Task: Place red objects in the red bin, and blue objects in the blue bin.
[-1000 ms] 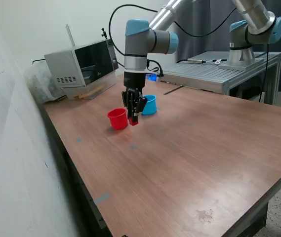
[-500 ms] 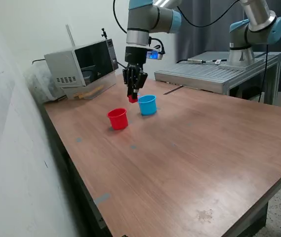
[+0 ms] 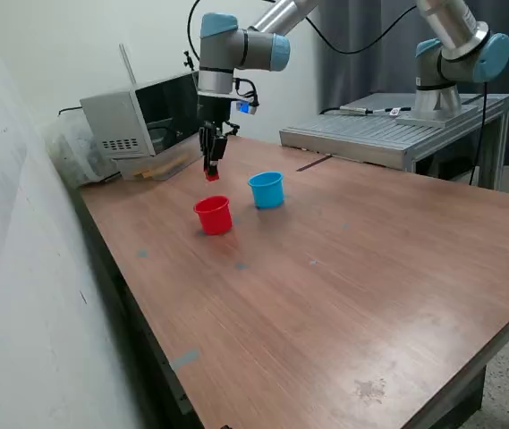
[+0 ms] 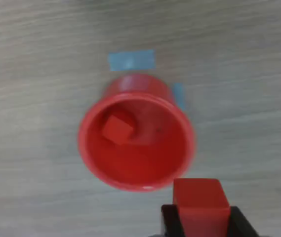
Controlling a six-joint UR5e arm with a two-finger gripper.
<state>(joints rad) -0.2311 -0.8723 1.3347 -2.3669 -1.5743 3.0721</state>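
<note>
My gripper [image 3: 211, 173] is shut on a small red cube [image 4: 200, 201] and holds it in the air above the red cup [image 3: 213, 214]. In the wrist view the red cup [image 4: 93, 153] is seen from above, and a second red cube [image 4: 117, 130] lies inside it. The held cube sits just outside the cup's rim in that view. The light blue cup [image 3: 267, 189] stands on the table at the exterior view's right of the red cup. No dark blue cubes are in view; the inside of the blue cup is hidden.
A grey microwave-like box [image 3: 147, 114] stands at the back of the brown table [image 3: 343, 286]. A metal bench [image 3: 388, 134] with a second arm [image 3: 451, 54] is at the back right. Blue tape marks [image 4: 131, 60] lie on the table near the red cup.
My gripper has risen a little higher over the table with the red cube in it and moved to the exterior view's left, to above the red cup.
</note>
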